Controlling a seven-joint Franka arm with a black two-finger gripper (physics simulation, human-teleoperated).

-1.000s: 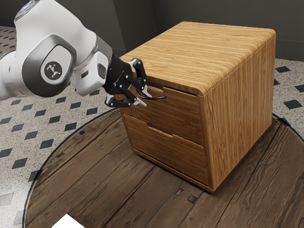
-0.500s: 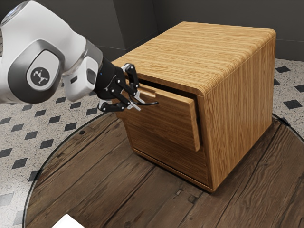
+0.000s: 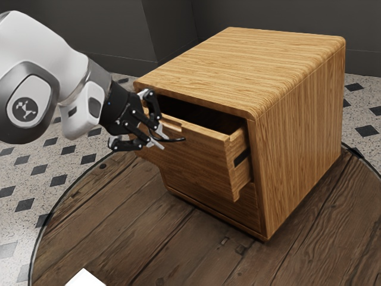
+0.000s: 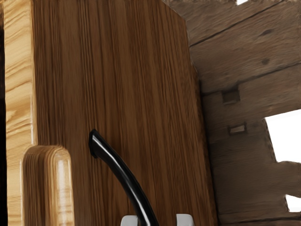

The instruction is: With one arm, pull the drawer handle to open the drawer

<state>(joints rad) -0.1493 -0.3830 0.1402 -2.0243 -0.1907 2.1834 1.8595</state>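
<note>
A wooden cabinet (image 3: 280, 65) with two drawers stands on a round dark-wood platform. Its top drawer (image 3: 196, 158) is pulled partway out, leaving a dark gap behind its front. The lower drawer (image 3: 208, 196) is closed. My black gripper (image 3: 152, 128) comes in from the exterior view's left and is shut on the thin black curved drawer handle (image 3: 172, 140) on the top drawer's front. In the wrist view the handle (image 4: 117, 174) arcs off the drawer front (image 4: 117, 70) and runs down between my pale fingertips (image 4: 129, 220).
The round plank platform (image 3: 119, 232) lies on a black-and-white tiled floor (image 3: 36, 173). A small white object (image 3: 86, 279) sits at the platform's near edge. Dark walls rise behind the cabinet.
My hand has moved toward the exterior view's left, holding the handle. The top drawer went from closed to partway out, sliding farther in each frame.
</note>
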